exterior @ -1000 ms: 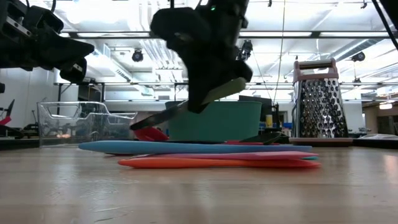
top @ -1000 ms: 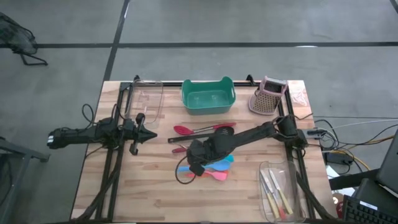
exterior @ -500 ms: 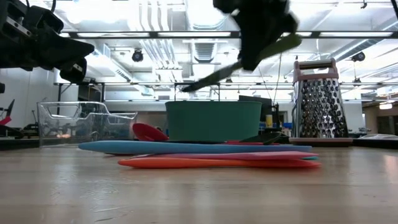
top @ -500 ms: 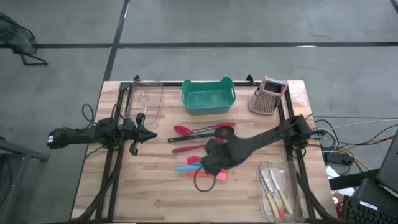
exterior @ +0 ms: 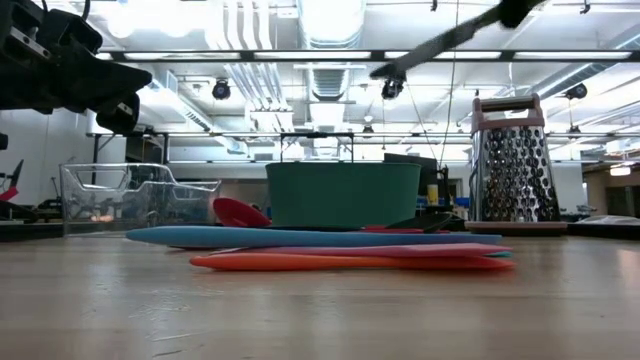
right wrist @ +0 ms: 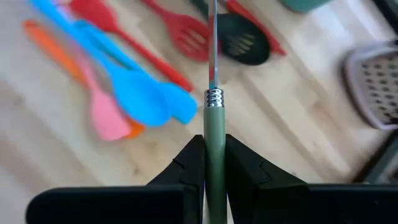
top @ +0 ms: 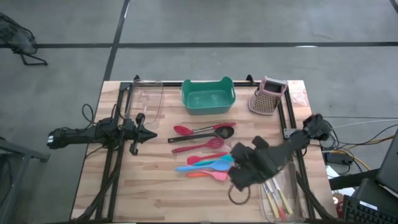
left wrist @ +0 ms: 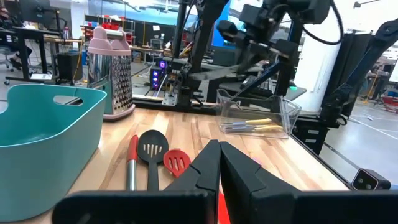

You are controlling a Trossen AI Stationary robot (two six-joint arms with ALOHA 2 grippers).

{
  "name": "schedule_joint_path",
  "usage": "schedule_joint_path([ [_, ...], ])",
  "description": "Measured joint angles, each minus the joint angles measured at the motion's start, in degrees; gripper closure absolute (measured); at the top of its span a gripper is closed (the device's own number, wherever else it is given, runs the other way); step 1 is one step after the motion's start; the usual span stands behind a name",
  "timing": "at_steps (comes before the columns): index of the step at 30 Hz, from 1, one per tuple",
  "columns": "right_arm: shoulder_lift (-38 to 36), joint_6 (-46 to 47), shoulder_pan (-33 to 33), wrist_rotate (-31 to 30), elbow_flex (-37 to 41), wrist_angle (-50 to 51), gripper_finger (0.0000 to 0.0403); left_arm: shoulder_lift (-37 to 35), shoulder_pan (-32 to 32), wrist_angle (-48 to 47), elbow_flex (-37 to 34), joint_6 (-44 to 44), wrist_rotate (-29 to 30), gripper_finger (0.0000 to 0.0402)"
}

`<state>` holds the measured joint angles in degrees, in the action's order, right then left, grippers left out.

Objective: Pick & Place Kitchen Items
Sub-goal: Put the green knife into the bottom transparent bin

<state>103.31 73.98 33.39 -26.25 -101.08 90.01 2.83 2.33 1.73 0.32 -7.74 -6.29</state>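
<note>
My right gripper (right wrist: 214, 144) hangs over the table's right near part (top: 244, 176), shut on a slim utensil with a green handle and a thin metal shaft (exterior: 440, 38). Red and black spoons and turners (top: 211, 132) lie flat on the wood, with the blue, pink and orange spatulas (top: 210, 167) just near of them. Metal pieces with pale handles (top: 277, 194) lie in a clear tray. My left gripper (left wrist: 217, 149) waits shut over the table's left part (top: 147, 134). My right gripper pinches the utensil's green handle (right wrist: 214, 124) between its two fingers, just behind the ribbed metal collar (right wrist: 213, 98). The handle runs along the fingers and the metal shaft sticks out past the fingertips. The utensil is lifted clear and slants downward in the low view.
A teal tub (top: 208, 95) and a pinkish grater-like holder (top: 268, 94) stand at the far edge. One clear tray (top: 147, 99) sits far left, another (top: 281, 186) near right by my right arm. Bare wood (top: 149, 186) lies in the near left part.
My right gripper has risen from just above the spatulas and swung toward the table's right edge, toward the clear tray there, carrying the green-handled utensil with it. The utensil has gone from low over the table to high above it. The spatulas stayed put.
</note>
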Motion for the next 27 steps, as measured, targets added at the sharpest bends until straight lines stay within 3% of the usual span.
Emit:
schedule_joint_path([
  [14, -1.58, 15.42, 14.25, -2.28, 2.21, 0.01, 0.0369, -0.02, -0.01, 0.08, 0.0, 0.0, 0.0, 0.0387],
  [27, -1.24, 44.71, 28.82, -0.05, 9.96, 0.14, 0.0369, -0.02, -0.02, 0.14, 0.0, -0.01, -0.01, 0.0387],
])
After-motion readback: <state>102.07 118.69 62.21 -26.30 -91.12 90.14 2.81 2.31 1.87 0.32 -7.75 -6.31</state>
